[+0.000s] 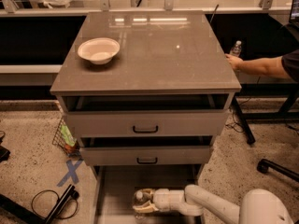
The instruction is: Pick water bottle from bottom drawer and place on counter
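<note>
The bottom drawer [117, 190] is pulled out at the foot of the cabinet, showing its flat grey floor. My gripper [143, 201] reaches into it from the right, low at the front. Its tan fingers [145, 193] sit on either side of the small clear water bottle [138, 199], closed on it inside the drawer. The white arm runs off toward the bottom right. The glossy grey-brown counter [154, 50] tops the cabinet above.
A white bowl [98, 50] sits on the counter's left side. Two shallower drawers with black handles [145, 129] stand slightly open above. A person's arm [261, 65] holds another small bottle [236, 48] at the counter's right edge. Cables, blue floor tape [71, 172] and a chair base lie around.
</note>
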Robot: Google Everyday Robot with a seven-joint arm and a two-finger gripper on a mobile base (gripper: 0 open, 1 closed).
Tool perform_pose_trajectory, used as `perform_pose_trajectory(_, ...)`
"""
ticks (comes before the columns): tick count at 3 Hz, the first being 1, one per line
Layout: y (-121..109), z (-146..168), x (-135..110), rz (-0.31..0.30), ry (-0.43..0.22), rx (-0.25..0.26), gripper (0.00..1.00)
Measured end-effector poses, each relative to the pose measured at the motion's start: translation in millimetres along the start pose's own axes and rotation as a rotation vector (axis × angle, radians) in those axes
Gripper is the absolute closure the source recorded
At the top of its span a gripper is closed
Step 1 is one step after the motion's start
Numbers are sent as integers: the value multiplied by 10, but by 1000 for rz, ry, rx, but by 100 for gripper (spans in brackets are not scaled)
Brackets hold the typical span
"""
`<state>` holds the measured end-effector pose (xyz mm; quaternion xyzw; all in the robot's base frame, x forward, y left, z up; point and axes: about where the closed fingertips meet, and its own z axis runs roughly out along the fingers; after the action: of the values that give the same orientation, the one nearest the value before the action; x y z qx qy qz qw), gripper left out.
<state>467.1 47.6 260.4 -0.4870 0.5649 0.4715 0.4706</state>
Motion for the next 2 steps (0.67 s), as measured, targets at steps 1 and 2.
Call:
perform_pose_trajectory(1,14,-146,-488,75,-39,26,100)
perform_pose_trajectory(2,40,-363,-1311,130,-40,30,100)
